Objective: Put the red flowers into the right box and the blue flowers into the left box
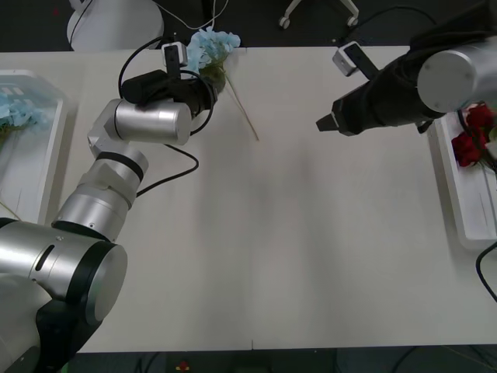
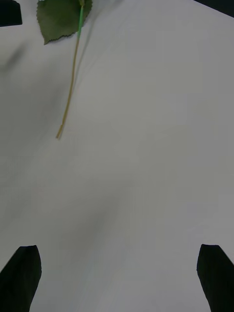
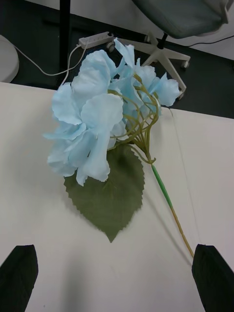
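One blue flower (image 1: 211, 47) lies at the table's far edge, its thin stem (image 1: 245, 115) running toward the middle. My left gripper (image 1: 203, 87) hovers just before it, open, with the bloom (image 3: 102, 117) and broad leaf (image 3: 109, 195) ahead of its black fingers (image 3: 19, 275). More blue flowers (image 1: 19, 113) rest in the left box (image 1: 48, 167). Red flowers (image 1: 472, 136) lie in the right box (image 1: 458, 194). My right gripper (image 1: 324, 123) hangs open over bare table, the stem's end (image 2: 68, 105) ahead of it.
The table's far edge runs right behind the blue flower, with a chair base (image 3: 163, 46) and a power strip (image 3: 95, 39) on the floor beyond. A cable (image 1: 167, 167) loops off my left arm.
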Robot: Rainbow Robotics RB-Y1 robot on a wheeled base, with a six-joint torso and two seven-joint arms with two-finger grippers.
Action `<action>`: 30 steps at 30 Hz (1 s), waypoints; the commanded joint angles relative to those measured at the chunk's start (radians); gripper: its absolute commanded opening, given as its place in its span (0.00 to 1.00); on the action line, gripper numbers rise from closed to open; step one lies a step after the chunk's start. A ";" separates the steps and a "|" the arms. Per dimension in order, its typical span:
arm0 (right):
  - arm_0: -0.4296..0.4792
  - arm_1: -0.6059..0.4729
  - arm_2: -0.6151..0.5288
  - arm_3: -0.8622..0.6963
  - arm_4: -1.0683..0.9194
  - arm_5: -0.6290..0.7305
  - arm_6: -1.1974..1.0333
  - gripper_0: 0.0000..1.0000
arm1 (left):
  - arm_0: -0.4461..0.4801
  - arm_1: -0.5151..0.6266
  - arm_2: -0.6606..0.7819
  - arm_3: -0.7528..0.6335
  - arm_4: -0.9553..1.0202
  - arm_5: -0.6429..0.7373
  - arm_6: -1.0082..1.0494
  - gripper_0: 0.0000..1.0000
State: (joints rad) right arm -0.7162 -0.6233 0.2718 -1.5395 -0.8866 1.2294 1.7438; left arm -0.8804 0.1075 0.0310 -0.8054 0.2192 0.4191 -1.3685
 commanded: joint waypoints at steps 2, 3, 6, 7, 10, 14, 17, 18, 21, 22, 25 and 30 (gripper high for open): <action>-0.155 0.145 0.084 0.125 0.121 -0.028 -0.150 0.93 | -0.022 0.035 0.055 -0.251 0.028 0.280 0.057 0.91; -0.170 0.162 0.093 0.145 0.144 -0.028 -0.165 0.93 | -0.012 0.035 0.066 -0.298 0.029 0.339 0.057 0.91; -0.223 0.232 0.124 0.240 0.230 -0.042 -0.217 0.93 | 0.024 0.043 0.112 -0.486 0.043 0.586 0.057 0.91; -0.244 0.260 0.132 0.282 0.271 -0.053 -0.236 0.92 | 0.040 0.047 0.135 -0.560 0.066 0.684 0.058 0.91; -0.273 0.336 0.145 0.361 0.408 -0.067 -0.274 0.93 | 0.078 0.063 0.202 -0.716 0.141 0.860 0.058 0.91; -0.301 0.432 0.149 0.453 0.526 -0.077 -0.323 0.92 | 0.133 0.083 0.274 -0.888 0.233 1.052 0.052 0.91; -0.318 0.484 0.149 0.513 0.587 -0.079 -0.348 0.93 | 0.170 0.098 0.307 -0.991 0.270 1.169 0.051 0.91; -0.322 0.494 0.149 0.526 0.600 -0.080 -0.349 0.92 | 0.178 0.100 0.313 -1.011 0.273 1.190 0.051 0.91; -0.338 0.542 0.149 0.593 0.652 -0.105 -0.360 0.92 | 0.224 0.115 0.328 -1.104 0.305 1.285 0.051 0.91; -0.341 0.554 0.149 0.610 0.658 -0.114 -0.363 0.93 | 0.238 0.119 0.328 -1.127 0.315 1.302 0.049 0.91; -0.355 0.579 0.149 0.677 0.661 -0.162 -0.375 0.93 | 0.290 0.136 0.326 -1.195 0.344 1.339 0.048 0.91; -0.365 0.613 0.149 0.754 0.684 -0.237 -0.386 0.93 | 0.367 0.158 0.320 -1.264 0.387 1.336 0.048 0.91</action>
State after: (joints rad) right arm -1.0220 -0.0494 0.4168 -0.7997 -0.2220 1.0230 1.4046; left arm -0.5556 0.2178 0.3395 -2.0096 0.5767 1.7504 -1.3685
